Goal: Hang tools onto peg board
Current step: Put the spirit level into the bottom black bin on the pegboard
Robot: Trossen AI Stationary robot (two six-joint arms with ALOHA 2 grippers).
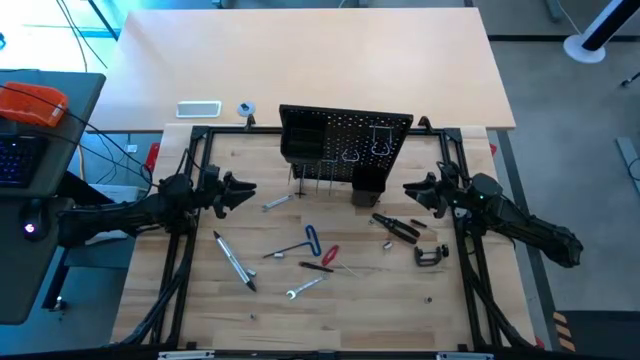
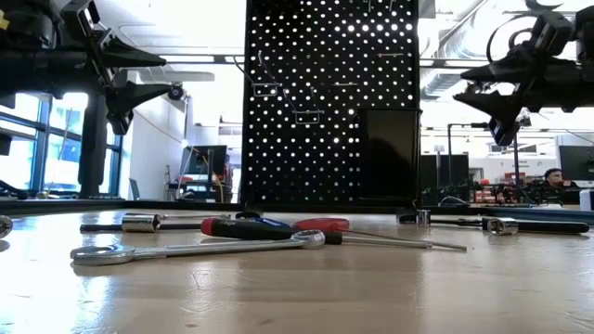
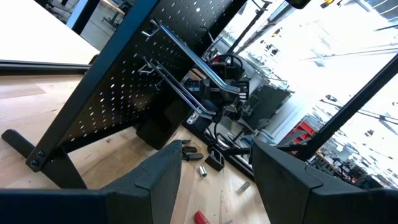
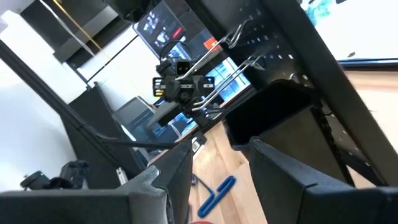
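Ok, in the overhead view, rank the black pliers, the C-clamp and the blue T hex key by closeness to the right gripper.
From the right gripper:
1. Black pliers, just in front of it.
2. C-clamp, farther toward the table's front, right side.
3. Blue T hex key, mid-table.

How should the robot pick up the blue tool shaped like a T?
Probably by the blue handle, coming straight down from above. The tool lies flat on the table, and the handle is its thickest part. Its thin metal shaft would be harder to pinch. Nothing lies on the handle.
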